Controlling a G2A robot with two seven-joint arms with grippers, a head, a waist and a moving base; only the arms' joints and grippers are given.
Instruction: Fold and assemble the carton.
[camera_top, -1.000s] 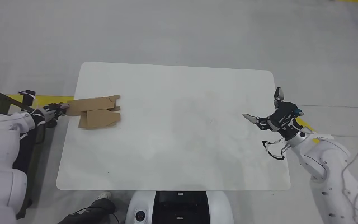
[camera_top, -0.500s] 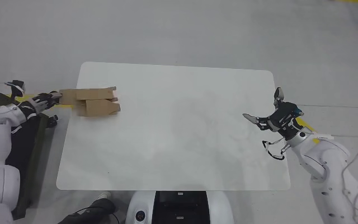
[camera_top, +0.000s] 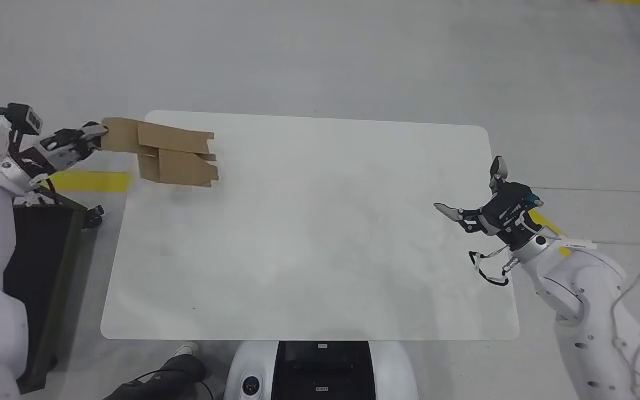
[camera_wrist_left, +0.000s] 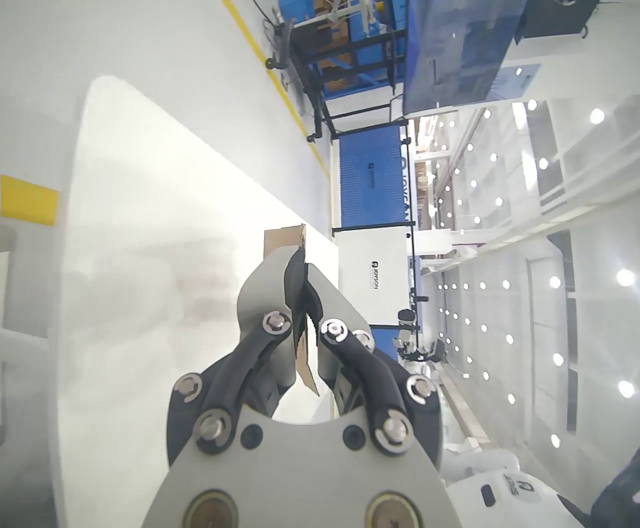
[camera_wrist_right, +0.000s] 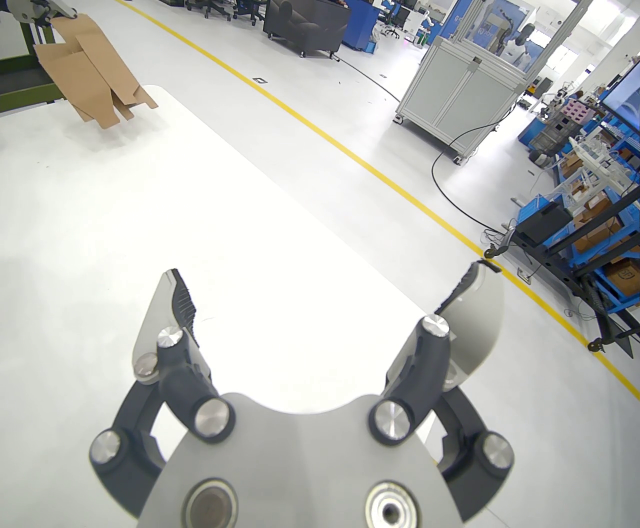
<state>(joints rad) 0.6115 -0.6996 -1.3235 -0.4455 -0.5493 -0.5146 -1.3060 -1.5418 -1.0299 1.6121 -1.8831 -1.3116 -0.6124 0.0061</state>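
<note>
This is a large robotics lab or factory workshop hall. A white counter (camera_top: 320, 230) stands on a smooth grey floor (camera_wrist_right: 320, 60) marked with a long yellow line (camera_wrist_right: 380, 175). Around it are a metal-framed cabinet on wheels (camera_wrist_right: 465, 95), blue racks (camera_wrist_right: 595, 235) stacked with cardboard boxes, office chairs (camera_wrist_right: 220, 7) and a black sofa (camera_wrist_right: 305, 22). The left wrist view shows blue wall panels (camera_wrist_left: 370, 170) and rows of round ceiling lights (camera_wrist_left: 500, 200).
</note>
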